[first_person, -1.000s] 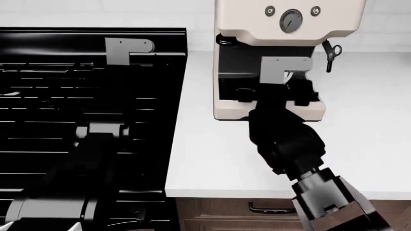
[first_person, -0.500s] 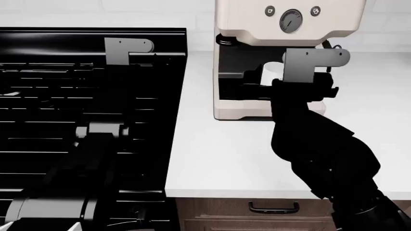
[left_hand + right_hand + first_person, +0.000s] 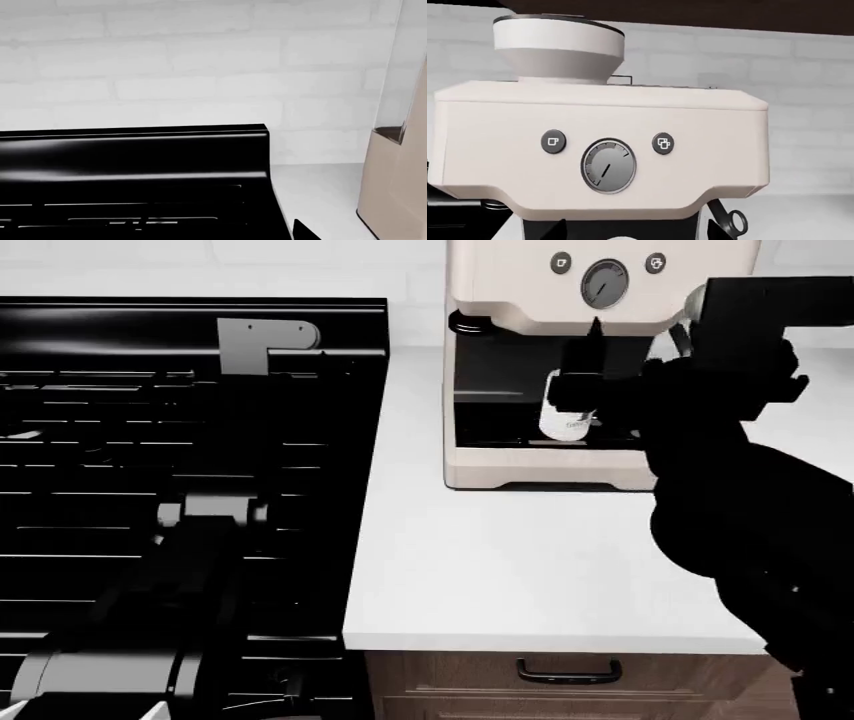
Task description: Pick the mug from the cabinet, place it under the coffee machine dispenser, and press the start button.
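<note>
While beside stove, mug under dispenser.

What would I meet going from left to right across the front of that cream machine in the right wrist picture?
Single-cup button → round gauge → double-cup button → black steam wand, low at the machine's right corner.
</note>
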Available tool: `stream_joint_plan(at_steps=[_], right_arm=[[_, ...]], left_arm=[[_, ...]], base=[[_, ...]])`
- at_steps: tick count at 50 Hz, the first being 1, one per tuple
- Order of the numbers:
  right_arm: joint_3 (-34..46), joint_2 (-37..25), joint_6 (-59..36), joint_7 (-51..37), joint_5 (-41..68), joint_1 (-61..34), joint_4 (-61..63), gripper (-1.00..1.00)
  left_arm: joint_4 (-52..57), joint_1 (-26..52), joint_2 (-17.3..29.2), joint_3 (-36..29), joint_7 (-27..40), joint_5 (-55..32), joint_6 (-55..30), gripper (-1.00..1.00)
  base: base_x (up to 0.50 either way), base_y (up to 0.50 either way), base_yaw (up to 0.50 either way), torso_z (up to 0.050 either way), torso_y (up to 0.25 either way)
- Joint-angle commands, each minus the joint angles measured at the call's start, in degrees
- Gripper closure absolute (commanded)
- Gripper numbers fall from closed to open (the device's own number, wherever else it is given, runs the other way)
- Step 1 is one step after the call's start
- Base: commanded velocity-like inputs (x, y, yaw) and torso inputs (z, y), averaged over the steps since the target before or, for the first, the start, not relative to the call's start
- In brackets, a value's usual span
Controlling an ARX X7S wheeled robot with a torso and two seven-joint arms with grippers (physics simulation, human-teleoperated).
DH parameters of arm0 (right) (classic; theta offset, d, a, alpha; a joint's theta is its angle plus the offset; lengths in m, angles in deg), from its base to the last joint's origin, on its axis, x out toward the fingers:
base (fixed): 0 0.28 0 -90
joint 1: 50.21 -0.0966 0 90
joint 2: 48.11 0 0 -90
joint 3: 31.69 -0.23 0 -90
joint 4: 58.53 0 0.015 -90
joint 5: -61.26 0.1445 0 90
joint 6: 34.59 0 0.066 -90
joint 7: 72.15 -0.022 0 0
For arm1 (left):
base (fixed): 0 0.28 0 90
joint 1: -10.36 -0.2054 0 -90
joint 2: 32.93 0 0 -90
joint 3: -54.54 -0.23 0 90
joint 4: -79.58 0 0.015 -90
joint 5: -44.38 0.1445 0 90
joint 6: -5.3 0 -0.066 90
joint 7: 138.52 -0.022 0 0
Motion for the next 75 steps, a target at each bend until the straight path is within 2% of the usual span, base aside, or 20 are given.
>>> stream_joint_plan(at_steps=[1, 8, 9, 22, 31, 44, 75], right_arm=[[-4.0, -3.7, -2.9, -1.9, 5.2, -0.9, 4.6, -1.0], [-6.3, -3.8, -2.5, -0.6, 7.5, -2.6, 2.2, -1.0], [-6.5, -3.7, -2.3, -0.2, 7.6, -2.9, 1.5, 1.0], [-2.9, -0.7, 1.2, 8.9, 2.4, -8.0, -11.3, 1.0], [-1.1, 1.1, 2.5, 11.9, 0.0, -10.8, -17.1, 1.0], [0.8, 4.1, 3.6, 13.3, -3.4, -14.8, -26.0, 1.0], [2.5, 6.0, 5.2, 14.6, -5.4, -15.2, -31.4, 1.0]], left_arm=[[0.0, 0.0, 0.0, 0.0, 0.1, 0.1, 0.0, -1.0], [0.0, -0.1, 0.0, -0.1, 0.1, 0.1, 0.1, -1.0], [0.0, -0.1, 0.0, -0.1, 0.1, 0.1, 0.1, -1.0], [0.0, -0.1, 0.0, -0.2, 0.0, 0.1, 0.1, -1.0], [0.0, -0.1, 0.0, -0.2, 0.0, 0.1, 0.1, -1.0], [0.0, 0.0, 0.0, -0.2, 0.1, 0.1, 0.2, -1.0], [0.0, -0.1, 0.0, -0.4, 0.3, 0.1, 0.2, -1.0]], base=[[0.0, 0.0, 0.0, 0.0, 0.0], [0.0, 0.0, 0.0, 0.0, 0.0], [0.0, 0.0, 0.0, 0.0, 0.0], [0.0, 0.0, 0.0, 0.0, 0.0], [0.0, 0.0, 0.0, 0.0, 0.0], [0.0, 0.0, 0.0, 0.0, 0.0], [0.0, 0.0, 0.0, 0.0, 0.0]])
